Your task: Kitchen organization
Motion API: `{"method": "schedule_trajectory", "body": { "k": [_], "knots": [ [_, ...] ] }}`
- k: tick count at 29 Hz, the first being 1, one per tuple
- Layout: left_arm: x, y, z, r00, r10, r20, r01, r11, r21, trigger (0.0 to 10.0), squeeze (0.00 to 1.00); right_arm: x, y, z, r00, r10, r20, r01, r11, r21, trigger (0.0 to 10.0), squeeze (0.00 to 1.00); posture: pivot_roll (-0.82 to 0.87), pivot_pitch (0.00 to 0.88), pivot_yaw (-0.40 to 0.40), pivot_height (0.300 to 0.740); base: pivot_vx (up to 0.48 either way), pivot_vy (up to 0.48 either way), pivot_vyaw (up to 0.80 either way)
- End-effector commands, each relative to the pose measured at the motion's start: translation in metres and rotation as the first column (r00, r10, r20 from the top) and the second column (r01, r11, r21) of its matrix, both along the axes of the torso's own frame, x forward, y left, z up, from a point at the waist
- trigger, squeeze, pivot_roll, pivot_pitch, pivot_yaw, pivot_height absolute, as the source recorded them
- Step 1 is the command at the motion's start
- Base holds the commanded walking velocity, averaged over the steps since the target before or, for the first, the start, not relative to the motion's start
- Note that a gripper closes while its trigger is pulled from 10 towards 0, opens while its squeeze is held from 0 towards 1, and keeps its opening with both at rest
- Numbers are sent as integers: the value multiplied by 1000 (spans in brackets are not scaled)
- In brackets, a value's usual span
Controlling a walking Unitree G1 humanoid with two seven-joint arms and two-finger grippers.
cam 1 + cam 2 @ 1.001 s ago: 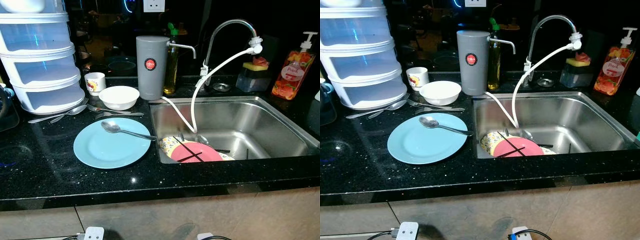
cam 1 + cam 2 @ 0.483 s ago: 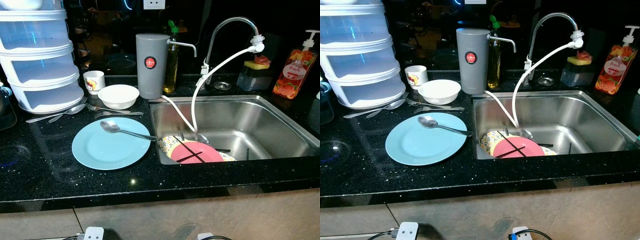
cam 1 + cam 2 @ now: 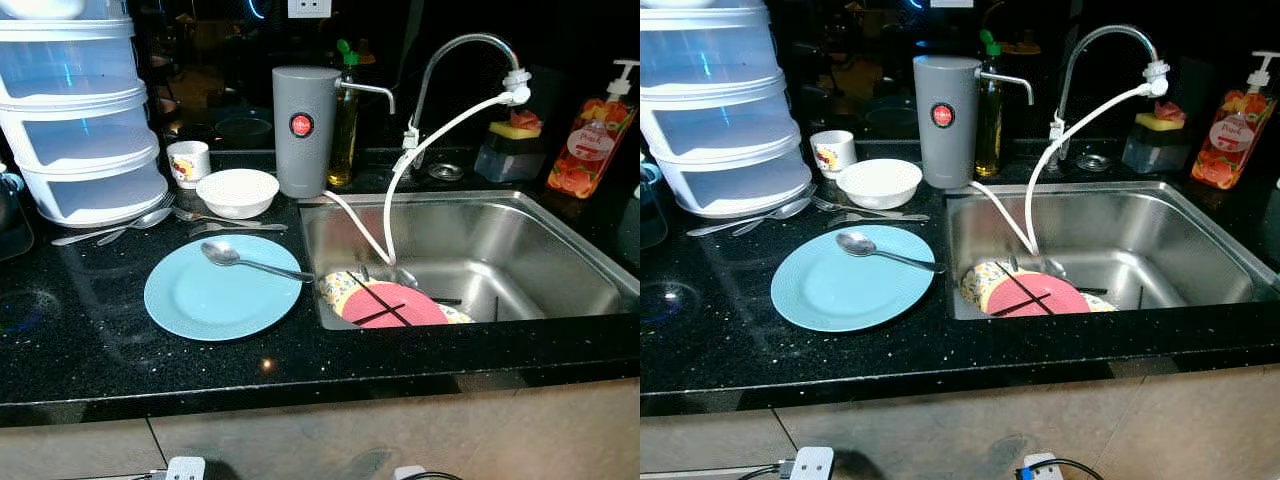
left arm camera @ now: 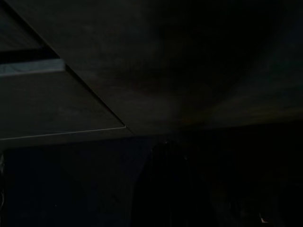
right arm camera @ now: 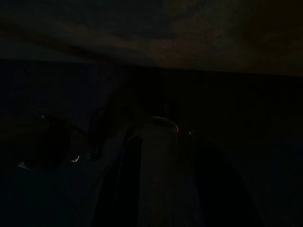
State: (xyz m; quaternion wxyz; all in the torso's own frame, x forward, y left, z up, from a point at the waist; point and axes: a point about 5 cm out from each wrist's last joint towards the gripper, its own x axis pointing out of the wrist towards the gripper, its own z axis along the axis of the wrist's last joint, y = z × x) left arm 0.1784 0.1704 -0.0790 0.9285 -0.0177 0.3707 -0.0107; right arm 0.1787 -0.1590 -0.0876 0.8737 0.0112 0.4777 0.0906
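Black speckled stone makes up the counter [image 3: 100, 340] in front of me, glossy and throwing back small glints of light, with pale tile below its front edge. Both wrist views are nearly black; I cannot tell how either gripper's fingers stand, and both arms hang idle in the shade.

On the counter lies a round, flat, pale blue plate [image 3: 222, 290], matte and smooth, with a shiny metal spoon [image 3: 250, 261] resting across it, bowl to the left and handle running off the rim toward the sink. Just behind the plate lie more steel cutlery pieces [image 3: 150, 220], and a small white bowl [image 3: 237, 192] sits beside a little printed cup [image 3: 188, 163]. At far left stands a stack of translucent plastic tiers [image 3: 85, 120].

A grey cylindrical filter [image 3: 304, 130] with a red round badge stands at the sink's corner, white hose looping from it up to the curved chrome tap [image 3: 455, 50]. The brushed steel sink [image 3: 500, 250] holds a pink plate [image 3: 395, 303] over a yellow patterned one, near its front left corner. A soap bottle [image 3: 590, 140] with an orange label stands at right.
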Motion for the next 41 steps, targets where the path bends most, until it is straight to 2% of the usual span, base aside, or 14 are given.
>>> {"method": "schedule_trajectory", "body": {
  "k": [1, 19, 35, 41],
  "knots": [
    [-4, 2, -2, 1000, -5, -9, 5, 1000, 2, 10000, 0, -4, -1, -2, 1000, 0, -22, 0, 1000, -1, 10000, 0, 59, 3, -31, 740, 0, 0, 0],
    [-8, 3, -2, 1000, 3, -7, -3, 1000, 0, 10000, 0, -4, -1, -2, 1000, -2, -29, 3, 1000, 3, 10000, 0, 63, 28, -40, 740, 0, 0, 0],
    [-3, 0, 1, 1000, 11, 19, -11, 1000, 1, 10000, 0, 2, 0, 1, 1000, -3, -21, 3, 1000, 8, 10000, 0, 80, 33, -58, 740, 0, 0, 0],
    [-3, 2, 1, 1000, -19, 9, 19, 1000, 7, 10000, 0, 4, -1, 1, 990, -142, -23, 143, 988, 55, 10000, 0, 63, 36, -14, 740, 0, 0, 0]
  ]
}}
